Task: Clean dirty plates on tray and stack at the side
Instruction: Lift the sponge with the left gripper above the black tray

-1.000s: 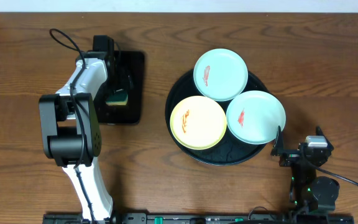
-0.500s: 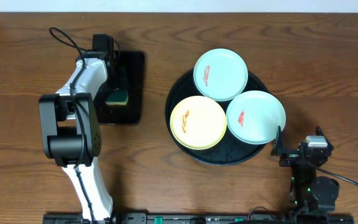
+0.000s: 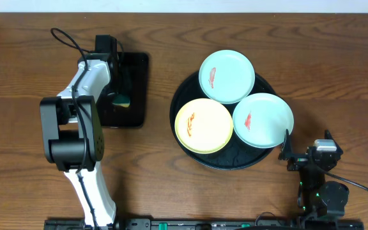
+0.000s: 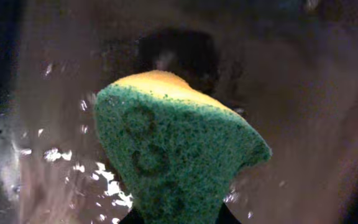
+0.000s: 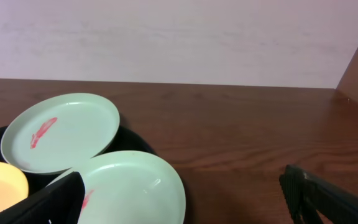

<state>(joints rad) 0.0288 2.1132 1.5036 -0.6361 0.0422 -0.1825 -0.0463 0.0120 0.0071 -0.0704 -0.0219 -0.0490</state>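
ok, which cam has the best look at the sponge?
Left wrist: the sponge fills the frame, green scrub face toward the lens, yellow layer along its top edge. Overhead shows only a small green-yellow scrap beside the left arm, over the rectangular black tray. Right wrist doesn't show it.
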